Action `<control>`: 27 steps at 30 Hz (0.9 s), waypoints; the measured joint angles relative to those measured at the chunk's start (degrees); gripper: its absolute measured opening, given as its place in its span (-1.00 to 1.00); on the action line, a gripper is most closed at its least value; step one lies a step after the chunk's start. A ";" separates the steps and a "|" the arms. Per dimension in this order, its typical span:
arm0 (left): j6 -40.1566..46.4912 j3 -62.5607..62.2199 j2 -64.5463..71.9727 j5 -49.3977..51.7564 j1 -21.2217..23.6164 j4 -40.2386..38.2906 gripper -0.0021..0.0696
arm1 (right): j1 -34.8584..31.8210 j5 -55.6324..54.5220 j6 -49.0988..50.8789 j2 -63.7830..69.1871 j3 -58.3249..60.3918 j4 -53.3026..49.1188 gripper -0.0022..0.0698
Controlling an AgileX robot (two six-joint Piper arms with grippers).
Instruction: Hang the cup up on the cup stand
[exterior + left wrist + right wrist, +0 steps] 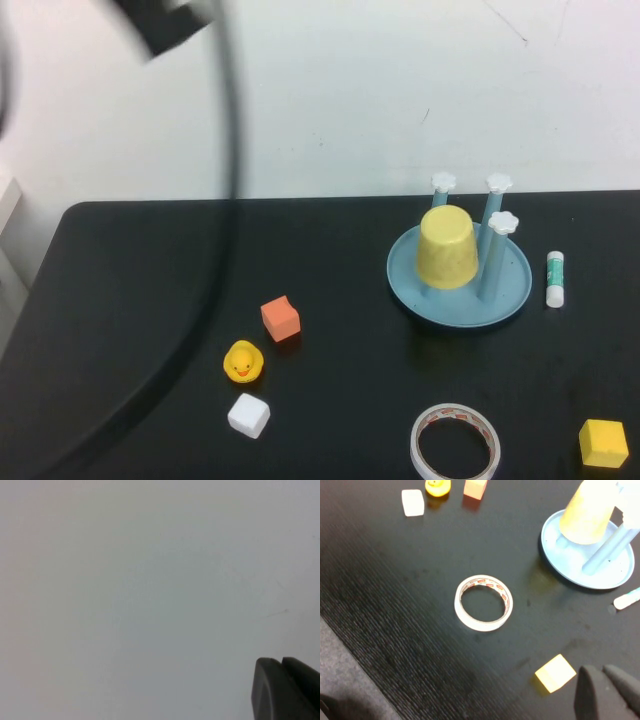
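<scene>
The yellow cup (447, 248) sits upside down over one post of the cup stand (500, 300), at the right of the black table. Three white-capped blue posts stand free around it. In the right wrist view the cup (587, 510) and the stand's blue dish (555, 545) show beyond the tape roll. My left gripper (282, 661) is shut, holds nothing, and faces the bare white wall. A dark part of the left arm (165, 25) shows high at the top left. My right gripper (602, 670) is shut and empty, high above the table beside the yellow cube (555, 673).
An orange cube (281, 318), a rubber duck (243, 361) and a white cube (249, 415) lie left of centre. A white tape roll (455, 443) and the yellow cube (604, 443) sit near the front edge. A glue stick (555, 278) lies right of the stand.
</scene>
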 joint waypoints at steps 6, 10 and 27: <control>-17.72 12.36 -13.02 -0.24 0.00 8.15 -0.94 | 0.00 0.00 0.00 0.00 0.00 0.00 -0.94; -23.43 22.55 -19.99 -2.32 0.00 9.12 -0.94 | 0.00 0.00 0.00 0.00 0.00 0.00 -0.94; -33.64 57.91 -31.07 -1.76 0.00 9.66 -0.94 | 0.00 0.00 0.00 0.00 0.00 0.00 -0.94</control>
